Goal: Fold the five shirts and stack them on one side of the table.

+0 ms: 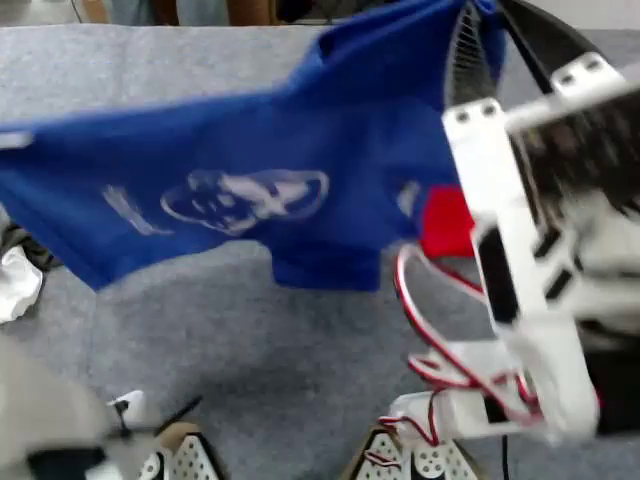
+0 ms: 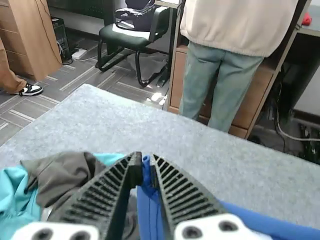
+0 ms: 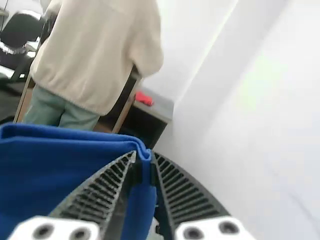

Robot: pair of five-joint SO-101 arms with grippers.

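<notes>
The left gripper (image 2: pixel 144 160) and the right gripper (image 3: pixel 143 157) each pinch an edge of the blue shirt (image 1: pixel 300 150), which hangs spread between them above the grey table (image 1: pixel 250 350), long axis arm to arm, so laying it flat likely needs both lowering together.

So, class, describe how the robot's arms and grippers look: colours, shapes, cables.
The left gripper and right gripper each have black, tapering, ribbed fingers on white mounts with dark screw holes. In the high view an arm is white blocky plastic with black parts, trailing looped red-and-white cables.
</notes>
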